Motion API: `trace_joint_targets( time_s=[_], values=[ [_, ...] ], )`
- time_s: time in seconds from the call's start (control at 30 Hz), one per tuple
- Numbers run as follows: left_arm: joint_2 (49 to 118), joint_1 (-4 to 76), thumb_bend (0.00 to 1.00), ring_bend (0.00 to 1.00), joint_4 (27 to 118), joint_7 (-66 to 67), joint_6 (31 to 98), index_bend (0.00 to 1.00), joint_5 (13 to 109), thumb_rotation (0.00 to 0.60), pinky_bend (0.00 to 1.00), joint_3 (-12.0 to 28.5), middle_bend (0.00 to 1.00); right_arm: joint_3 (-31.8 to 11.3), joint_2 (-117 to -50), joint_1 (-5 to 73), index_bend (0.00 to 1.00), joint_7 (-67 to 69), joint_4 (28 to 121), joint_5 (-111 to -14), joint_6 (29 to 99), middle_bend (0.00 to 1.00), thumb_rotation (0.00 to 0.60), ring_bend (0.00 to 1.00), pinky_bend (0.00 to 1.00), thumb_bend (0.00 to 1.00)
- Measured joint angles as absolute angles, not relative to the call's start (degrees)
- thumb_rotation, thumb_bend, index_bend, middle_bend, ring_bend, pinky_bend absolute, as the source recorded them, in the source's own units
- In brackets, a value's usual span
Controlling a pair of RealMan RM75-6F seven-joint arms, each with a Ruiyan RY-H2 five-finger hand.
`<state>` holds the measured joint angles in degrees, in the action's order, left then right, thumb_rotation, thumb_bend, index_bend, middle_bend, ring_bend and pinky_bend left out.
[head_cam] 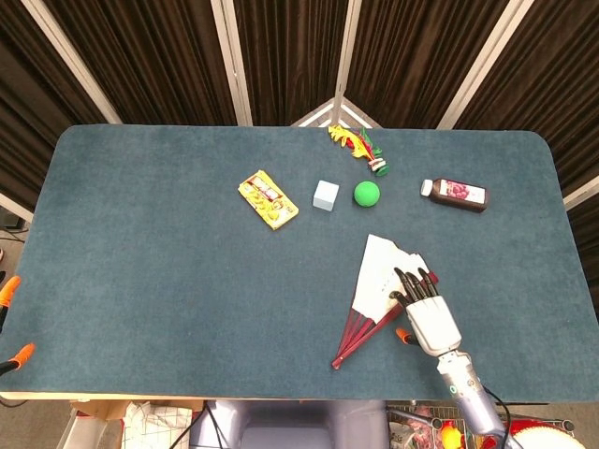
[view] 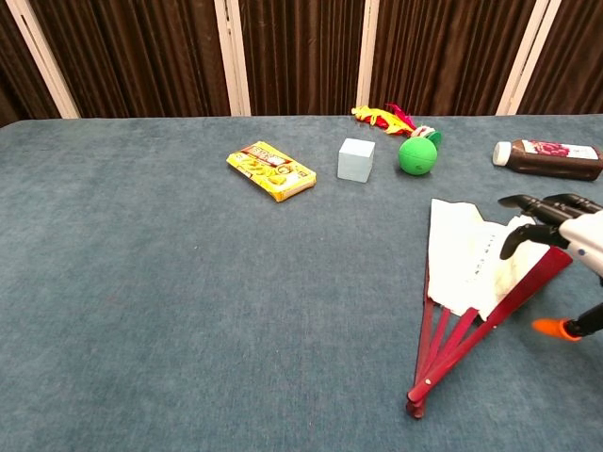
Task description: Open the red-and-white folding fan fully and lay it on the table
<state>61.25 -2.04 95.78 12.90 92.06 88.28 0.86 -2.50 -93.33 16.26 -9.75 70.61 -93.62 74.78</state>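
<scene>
The red-and-white folding fan (head_cam: 380,277) lies partly spread on the blue table (head_cam: 168,281), right of centre, with its red ribs meeting at a pivot near the front edge. In the chest view the fan (view: 464,254) shows a narrow white wedge bounded by a red guard stick on the right. My right hand (head_cam: 424,311) is over the fan's right edge, fingers partly bent above the white paper, holding nothing. From the chest view the right hand (view: 554,218) hovers at that edge; whether it touches is unclear. My left hand is outside the chest view.
Behind the fan stand a green ball (head_cam: 367,194), a pale blue cube (head_cam: 325,195), a yellow packet (head_cam: 268,199), a dark bottle (head_cam: 455,195) on its side and a red-yellow toy (head_cam: 356,145). Two orange tips (head_cam: 11,290) show at the left edge.
</scene>
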Motion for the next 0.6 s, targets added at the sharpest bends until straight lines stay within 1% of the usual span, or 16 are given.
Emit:
trace_joint_targets(
  time_s=[0.17,0.6],
  values=[
    [61.5,-2.0,0.13,0.0,95.9,13.6,91.9,0.0,88.3,0.6,0.0,0.8,0.0,-2.2,-94.8,16.7,0.41,-8.7,67.7,-93.4,74.4,0.09,0.6,0.14,0.06,0.21],
    [61.9,-1.9,0.13,0.0,96.1,14.8,91.5,0.0,88.0,0.6,0.0,0.8,0.0,-1.9,-97.6,18.4,0.45,-7.2,62.7,-93.1,73.1,0.1,0.6,0.15,0.07,0.22]
  ],
)
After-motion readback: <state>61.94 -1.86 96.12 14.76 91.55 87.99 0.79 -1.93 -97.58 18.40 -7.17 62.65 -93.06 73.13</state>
